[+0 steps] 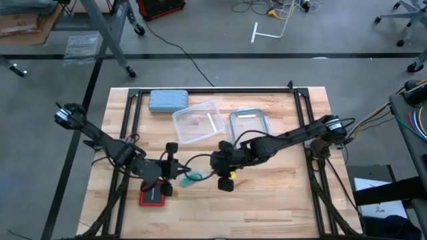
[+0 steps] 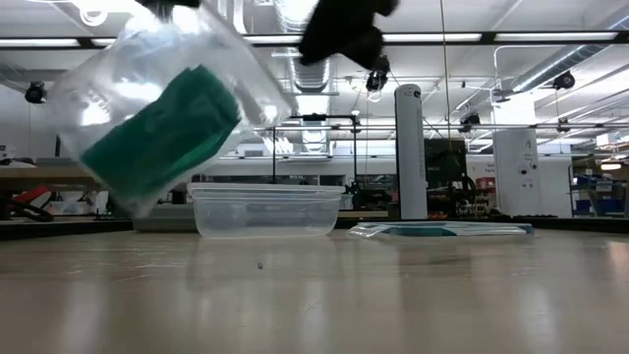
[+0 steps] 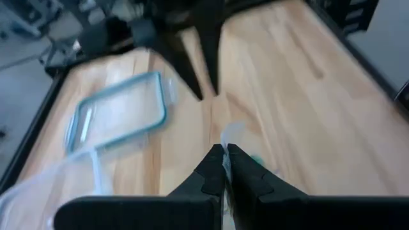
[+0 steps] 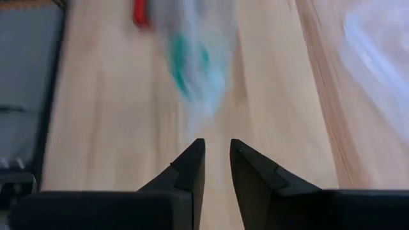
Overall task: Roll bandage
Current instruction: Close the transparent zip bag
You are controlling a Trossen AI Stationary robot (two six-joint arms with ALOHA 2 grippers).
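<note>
The bandage point(image 2: 162, 133) is teal-green soft cloth, seen inside a clear plastic bag point(image 2: 147, 98) that hangs tilted above the tabletop point(image 1: 280, 193), in front of the clear box point(image 1: 197, 122). In the high view it is mostly in sight between both arms. The left end effector point(image 3: 224, 152) is clenched on the thin edge of the bag. The right end effector point(image 4: 217, 148) is near it, its fingers a little apart and grasping nothing. The bag is blurred in the right wrist view.
</note>
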